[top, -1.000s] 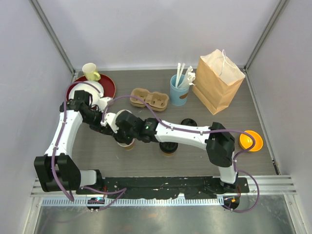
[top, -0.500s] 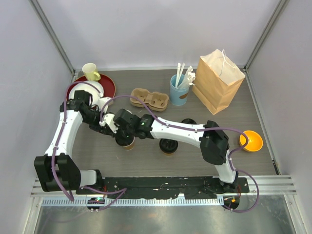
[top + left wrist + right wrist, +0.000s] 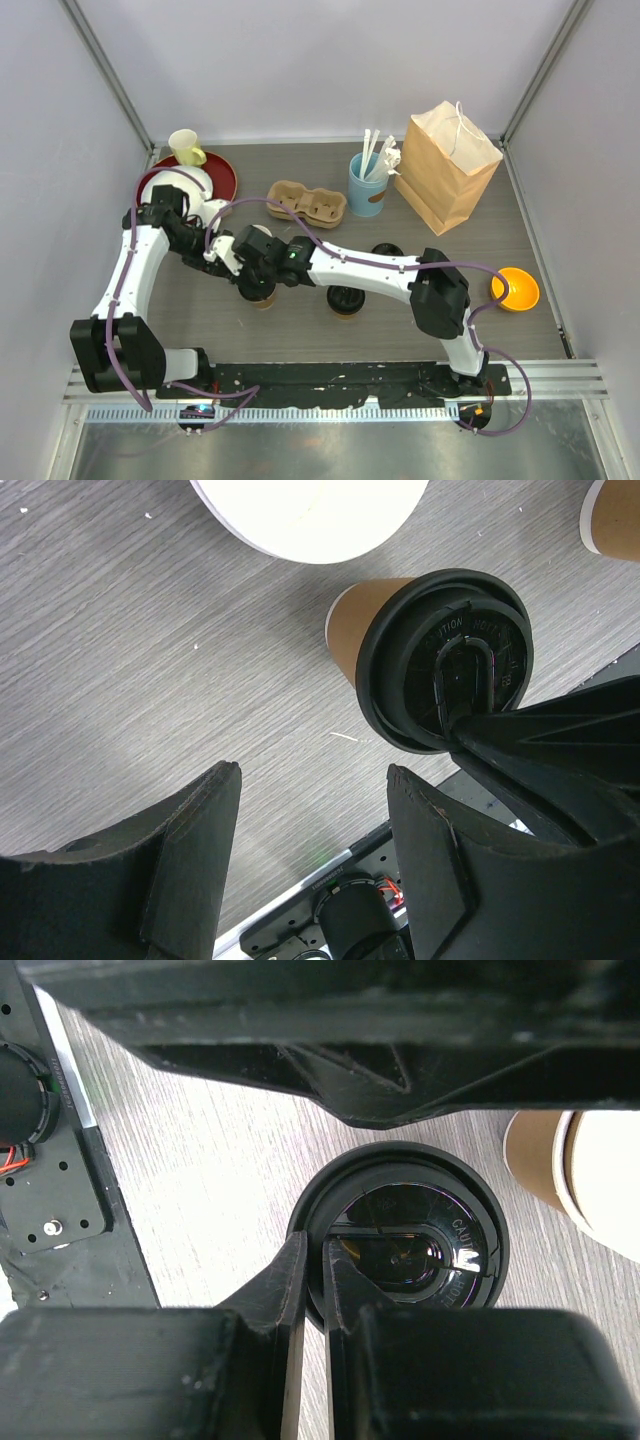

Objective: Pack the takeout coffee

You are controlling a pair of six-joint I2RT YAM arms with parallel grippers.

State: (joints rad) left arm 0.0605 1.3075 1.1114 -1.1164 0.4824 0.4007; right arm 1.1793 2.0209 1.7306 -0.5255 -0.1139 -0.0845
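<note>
The right hand (image 3: pixel 315 1265) is stretched across the table (image 3: pixel 200 320), and its two fingers (image 3: pixel 282 1290) are pressed almost together. The rim of a black lid (image 3: pixel 430 1250) is pinched between them. This lid is sat on the first coffee cup (image 3: pixel 350 630), a tan paper cup that is stood upright on the table, right under the right hand.

The left hand (image 3: pixel 315 780) is held open. Its fingers (image 3: pixel 200 820) are spread wide and nothing is held in them. The first coffee cup is seen just ahead of this hand and a little to one side, and it is not touched by it. The white top of a tan cup with no lid is seen farther ahead of the left hand.

The tan cup with no lid (image 3: pixel 550 1160) is stood near the pinched cup, off to one side of the right hand.

The second coffee cup (image 3: pixel 346 300), also capped in black, is stood apart from both hands, behind the right hand and close beside the right arm.

A brown paper bag (image 3: pixel 450 165) and a cardboard cup tray (image 3: pixel 306 203) are seen well away from both hands, toward the back of the table.
</note>
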